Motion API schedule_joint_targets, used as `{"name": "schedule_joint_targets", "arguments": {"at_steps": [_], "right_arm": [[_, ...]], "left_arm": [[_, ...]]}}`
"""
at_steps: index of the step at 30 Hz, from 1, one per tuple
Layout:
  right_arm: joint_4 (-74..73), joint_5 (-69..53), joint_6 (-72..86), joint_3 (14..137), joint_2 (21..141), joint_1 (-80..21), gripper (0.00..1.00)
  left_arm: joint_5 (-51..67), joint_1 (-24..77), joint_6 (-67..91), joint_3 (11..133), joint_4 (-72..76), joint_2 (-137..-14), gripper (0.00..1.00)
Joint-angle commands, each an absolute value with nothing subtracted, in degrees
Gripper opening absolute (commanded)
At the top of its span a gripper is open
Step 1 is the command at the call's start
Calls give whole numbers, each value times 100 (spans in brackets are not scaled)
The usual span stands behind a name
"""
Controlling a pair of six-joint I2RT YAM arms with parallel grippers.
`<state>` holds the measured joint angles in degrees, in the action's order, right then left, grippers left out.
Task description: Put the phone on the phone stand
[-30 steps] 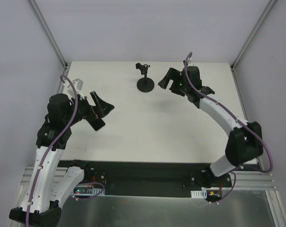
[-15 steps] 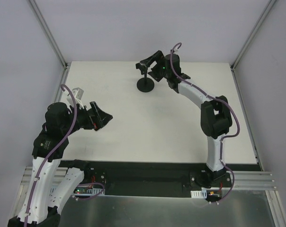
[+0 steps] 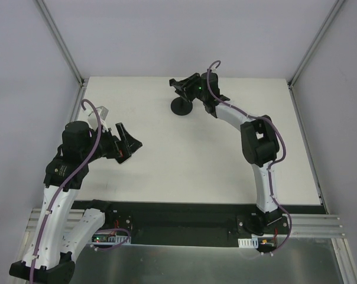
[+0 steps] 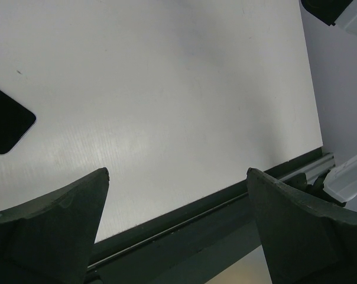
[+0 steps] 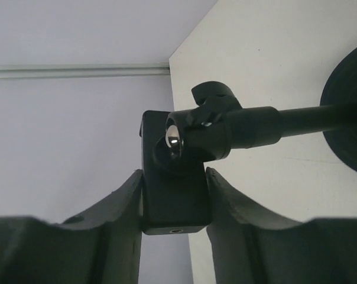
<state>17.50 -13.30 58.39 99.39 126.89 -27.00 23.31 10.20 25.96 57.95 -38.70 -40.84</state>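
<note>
Within the last second your right pincer (image 5: pixel 174 176) has swung in from beside the phone stand (image 3: pixel 181 106) onto its clamp head. Its fingers now press against both sides of the head block, so it appears to be pinching the stand, probably to steady or set it before loading. Your left pincer (image 4: pixel 177 173) hangs spread wide and empty. The phone (image 4: pixel 7 125) lies flat on the desk (image 3: pixel 226 154), well apart from the stand, on the left arm's side of it. No container is in view, and the stand's head carries nothing yet.
</note>
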Motion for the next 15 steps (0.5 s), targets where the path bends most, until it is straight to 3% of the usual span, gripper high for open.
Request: {"name": "schedule_joint_targets", "arguments": {"at_steps": [1,3,5,15], "right_arm": [[2460,-1765,5897,10047,12718,-2496,29],[2784,-2203,5976,9941,12657,-2374,8],[2952,-2460,5942,9522,12429,-2303,1],[3155,-4234,5327,6148,9382,-1820,1]], "left_arm": [[2285,1063,2593,6064,-3806,-4165,99],[2276,1063,2610,6091,-3788,-4192,99],[2259,1063,2654,6082,-3736,-4210,99],[2189,1063,3014,6073,-3358,-4939,99]]}}
